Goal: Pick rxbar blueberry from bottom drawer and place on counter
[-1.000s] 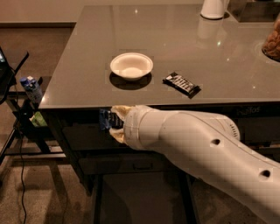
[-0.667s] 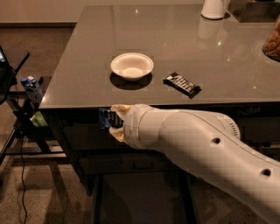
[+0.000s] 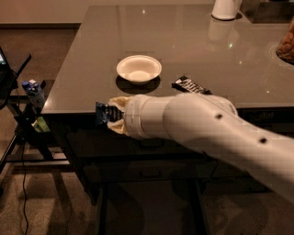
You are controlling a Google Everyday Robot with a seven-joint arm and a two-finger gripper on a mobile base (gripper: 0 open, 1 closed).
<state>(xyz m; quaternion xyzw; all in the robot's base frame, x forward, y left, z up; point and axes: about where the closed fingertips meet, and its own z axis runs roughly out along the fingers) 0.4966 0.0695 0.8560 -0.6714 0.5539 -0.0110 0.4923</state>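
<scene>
My gripper (image 3: 111, 115) sits at the end of the white arm, in front of the counter's front edge, left of centre. It is shut on the rxbar blueberry (image 3: 103, 114), a small dark blue bar held between the tan fingers (image 3: 117, 103) at about counter height. The grey counter (image 3: 183, 41) spreads behind it. The bottom drawer (image 3: 138, 206) is open below, its dark floor visible under the arm. The arm hides part of the drawer fronts.
A white bowl (image 3: 138, 69) stands on the counter just behind the gripper. A longer black bar with white lettering (image 3: 191, 86) lies to its right. A white container (image 3: 226, 8) stands at the back. A stand with a blue-capped bottle (image 3: 34, 92) is at the left.
The arm has risen slightly with the bar, bringing it closer to the counter's edge level. The bowl and black bar have not moved.
</scene>
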